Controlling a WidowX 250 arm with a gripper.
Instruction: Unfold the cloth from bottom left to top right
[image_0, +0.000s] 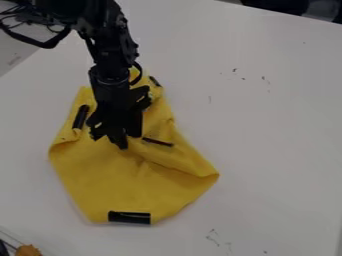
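Note:
The black gripper (121, 134) hangs down over the middle of the yellow cloth (110, 175), low at its surface. The cloth lies on the white table with creases running from below the gripper toward its right corner. Its left edge is turned over near a black strip (81, 116), and the right corner looks folded too. Another black strip (129, 217) lies at the cloth's bottom edge, and a thin dark one (157, 142) is just right of the gripper. The arm and gripper hide part of the cloth's upper middle.
The white table (267, 130) carries a few small dark marks at the upper right and lower right. An orange-brown object (28, 250) shows at the bottom left corner. Black cables (41, 42) hang beside the arm at the upper left.

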